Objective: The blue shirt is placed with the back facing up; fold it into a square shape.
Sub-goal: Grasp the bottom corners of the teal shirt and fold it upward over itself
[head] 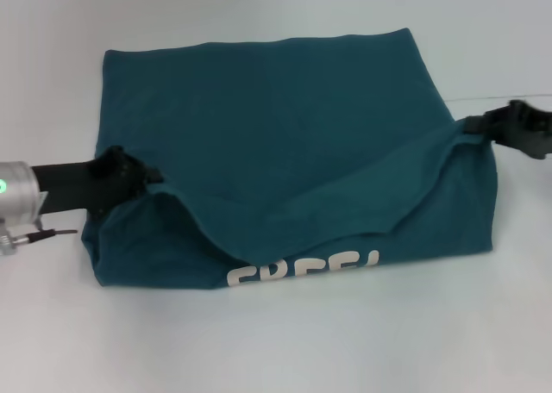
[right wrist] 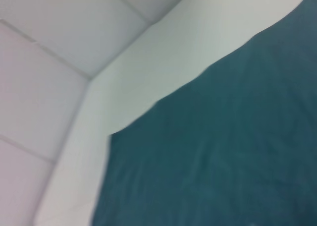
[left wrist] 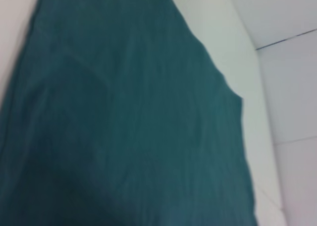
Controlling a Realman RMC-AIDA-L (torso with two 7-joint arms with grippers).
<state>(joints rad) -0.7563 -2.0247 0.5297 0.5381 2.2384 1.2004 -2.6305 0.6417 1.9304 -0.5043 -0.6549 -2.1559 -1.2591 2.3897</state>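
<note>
From the head view, the blue shirt (head: 285, 143) lies spread on the white surface (head: 276, 341), already narrowed to a rough rectangle. Its near layer is lifted and sagging in the middle, with part of the pale lettering (head: 302, 271) showing on the turned-over cloth along the shirt's near edge. The left pincer (head: 129, 179) is closed on the raised fabric at the shirt's left side; the right pincer (head: 496, 126) is closed on the raised corner at the shirt's right side. This looks like the lengthwise fold, near half being carried over the far half.

In the left wrist view, only the shirt (left wrist: 129, 127) and pale surface (left wrist: 237, 32) beyond it show; no fingers are visible.

The right wrist view shows the same: shirt (right wrist: 223, 151) against the surface (right wrist: 148, 62).

The next move probably calls for both arms to travel evenly toward the shirt's far edge, keeping the cloth taut so the slack middle does not bunch, then lowering and letting go once the edges align.
</note>
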